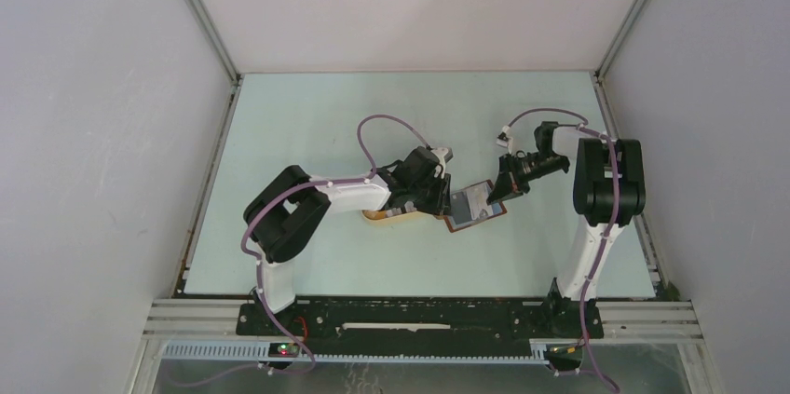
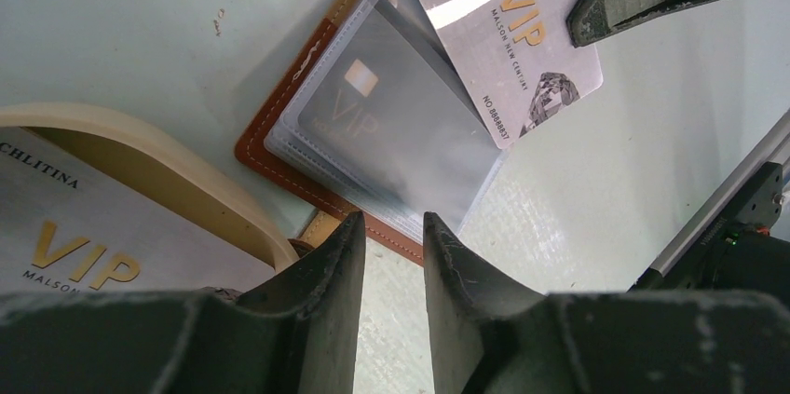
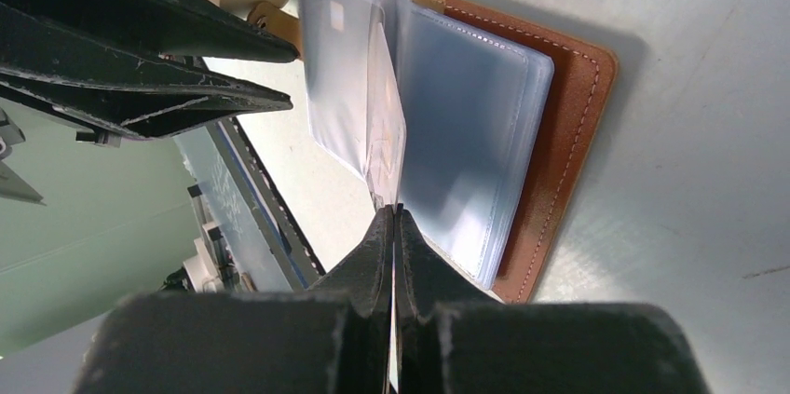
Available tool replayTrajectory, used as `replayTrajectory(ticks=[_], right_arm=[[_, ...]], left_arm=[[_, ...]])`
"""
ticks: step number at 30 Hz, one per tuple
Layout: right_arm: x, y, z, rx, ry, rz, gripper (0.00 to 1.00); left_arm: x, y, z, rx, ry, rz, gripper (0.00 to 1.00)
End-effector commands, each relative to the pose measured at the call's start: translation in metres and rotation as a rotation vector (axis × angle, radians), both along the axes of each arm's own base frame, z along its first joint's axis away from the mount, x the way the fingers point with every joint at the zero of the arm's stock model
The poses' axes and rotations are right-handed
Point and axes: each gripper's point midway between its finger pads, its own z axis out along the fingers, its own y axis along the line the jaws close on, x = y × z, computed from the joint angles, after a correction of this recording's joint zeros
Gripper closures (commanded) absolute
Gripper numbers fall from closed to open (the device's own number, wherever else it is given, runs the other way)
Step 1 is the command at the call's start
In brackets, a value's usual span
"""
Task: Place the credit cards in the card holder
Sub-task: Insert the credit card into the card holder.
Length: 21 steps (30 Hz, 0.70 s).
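Note:
The card holder (image 1: 484,218) lies open on the table, brown leather (image 3: 578,87) underneath and clear sleeves (image 2: 401,133) on top. A silver-grey credit card (image 2: 368,105) sits in one sleeve. My right gripper (image 3: 395,210) is shut on a whitish VIP credit card (image 2: 512,31), seen edge-on as a thin card (image 3: 385,115) standing between the sleeves. My left gripper (image 2: 393,226) stands partly open with nothing between its fingers, its tips at the holder's near edge. Another VIP credit card (image 2: 74,245) lies in the tray.
An oval cream tray (image 2: 158,156) sits just left of the holder, partly under my left arm (image 1: 345,194). The two grippers are close together over the holder. Grey walls enclose the table on three sides.

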Motion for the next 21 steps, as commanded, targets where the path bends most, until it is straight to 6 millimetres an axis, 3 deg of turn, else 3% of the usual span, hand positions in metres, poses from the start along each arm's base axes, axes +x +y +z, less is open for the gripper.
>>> replayTrajectory(ticks=[1,21], right_arm=[[0.012,0.0,0.001,-0.047,-0.048,0.009,1.0],[0.035,0.001,0.004,-0.109,-0.085,-0.067,1.0]], left_arm=[[0.005,-0.003,0.003,-0.019,0.004,0.01,0.65],[0.004,-0.003,0.002,-0.024,0.011,0.008,0.65]])
